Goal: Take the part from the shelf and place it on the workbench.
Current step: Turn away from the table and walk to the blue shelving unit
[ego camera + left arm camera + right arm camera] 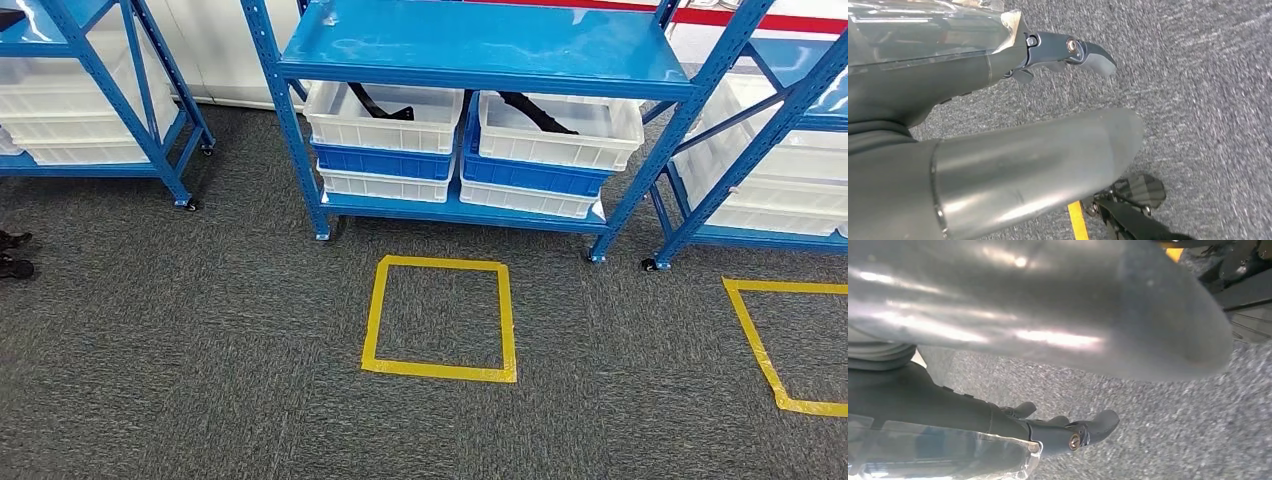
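Note:
A blue shelf [480,60] stands ahead of me. Its lower level carries stacked white and blue bins. A black part [385,105] lies in the top left white bin [385,130], and another black part [540,112] lies in the top right white bin [560,140]. My left hand [1013,120] hangs over grey carpet with its thumb and fingers apart and nothing in it. My right hand [1058,365] hangs the same way over the carpet, holding nothing.
A yellow tape square [442,318] marks the carpet in front of the shelf, and a second tape square [790,340] lies to the right. More blue shelves with white bins stand at left [90,110] and right [770,170].

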You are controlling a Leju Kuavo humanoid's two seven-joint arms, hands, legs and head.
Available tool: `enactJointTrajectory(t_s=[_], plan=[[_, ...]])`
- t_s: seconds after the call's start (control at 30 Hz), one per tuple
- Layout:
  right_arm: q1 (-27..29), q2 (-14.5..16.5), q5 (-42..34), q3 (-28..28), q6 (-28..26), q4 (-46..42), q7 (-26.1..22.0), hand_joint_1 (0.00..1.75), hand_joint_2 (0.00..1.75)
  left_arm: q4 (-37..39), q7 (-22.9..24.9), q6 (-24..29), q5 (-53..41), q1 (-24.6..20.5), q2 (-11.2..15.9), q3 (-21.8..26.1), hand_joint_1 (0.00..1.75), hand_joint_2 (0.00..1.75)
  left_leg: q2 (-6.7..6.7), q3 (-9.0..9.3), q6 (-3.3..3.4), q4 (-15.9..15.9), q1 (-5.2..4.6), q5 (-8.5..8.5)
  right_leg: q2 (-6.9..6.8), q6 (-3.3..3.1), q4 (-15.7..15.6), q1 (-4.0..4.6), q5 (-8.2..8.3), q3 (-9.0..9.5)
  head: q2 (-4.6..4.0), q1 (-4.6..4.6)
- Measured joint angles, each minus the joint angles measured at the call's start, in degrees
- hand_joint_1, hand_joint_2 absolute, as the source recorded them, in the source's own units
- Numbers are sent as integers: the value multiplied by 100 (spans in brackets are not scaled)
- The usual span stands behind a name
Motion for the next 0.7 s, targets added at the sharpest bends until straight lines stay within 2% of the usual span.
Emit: enactJointTrajectory(t_s=[0.07,0.1,0.13,0.17,0.23,0.3,0.33,0.4,0.43,0.47,0.5,0.53,0.6,0.63,0.7], plan=[[-1,-6,0,4,-2,0,0,0,0,0,0,0,0,0,-9,0,0,0,3,21,-95,23,48,-28,-50,145,-775,-63,292,403,1,6],[-6,-3,0,8,-2,0,0,0,0,1,0,1,0,-2,-5,1,0,0,3,25,-156,40,57,-52,-59,176,-1141,-68,403,593,1,20],[-14,2,0,12,-3,0,0,0,0,3,0,2,0,-3,1,3,0,0,4,27,-214,52,57,-71,-61,152,-1355,-70,455,709,1,25],[-19,7,1,16,-3,0,0,0,0,4,0,4,0,-5,7,7,0,0,4,29,-262,53,51,-83,-53,96,-1432,-57,460,751,1,28],[-23,9,2,25,-4,0,-2,0,0,5,1,15,0,-6,5,26,0,0,3,44,-332,31,68,-82,-24,-56,-1409,-30,459,750,1,13],[-18,7,4,29,-7,0,-9,0,0,4,2,36,1,-8,1,45,0,0,-4,8,-371,139,103,-168,-18,-156,-1413,-32,463,752,1,0],[-17,5,6,29,-9,0,-13,0,0,4,3,48,1,-10,1,50,0,0,-12,-93,-380,360,111,-305,-16,-201,-1418,-30,464,757,1,-9],[-12,3,10,30,-13,0,-19,0,0,4,10,66,2,-4,1,52,0,0,-32,-464,-382,1107,105,-680,-16,-266,-1418,3,455,756,1,-25],[-11,3,10,31,-13,0,-20,0,0,4,15,70,2,3,1,52,0,0,-39,-661,-376,1472,99,-810,-14,-288,-1417,29,451,757,0,-28],[-8,4,8,31,-14,0,-20,0,0,4,20,72,2,9,0,52,0,0,-43,-787,-358,1678,92,-830,-11,-300,-1417,53,446,762,0,-29],[-6,4,4,32,-14,0,-20,0,0,4,21,72,1,12,-1,52,0,0,-43,-815,-328,1678,82,-738,-4,-307,-1417,75,441,773,0,-28],[-6,3,-1,32,-14,0,-20,0,0,4,22,72,1,11,-1,52,0,0,-47,-724,-285,1439,65,-546,5,-313,-1416,93,437,788,0,-28],[-11,9,-13,32,-14,0,-20,0,0,4,23,72,0,2,6,52,0,0,-66,-405,-183,720,15,-163,22,-313,-1413,122,429,810,1,-25],[-15,11,-22,32,-15,0,-22,0,0,4,25,71,-2,-6,8,52,0,0,-69,-278,-151,426,-12,-52,27,-306,-1410,139,424,810,1,-23],[-16,16,-34,32,-17,0,-28,0,0,4,28,70,-6,-22,13,52,0,0,-67,-192,-123,188,-73,-7,27,-266,-1411,147,420,793,1,-19]])
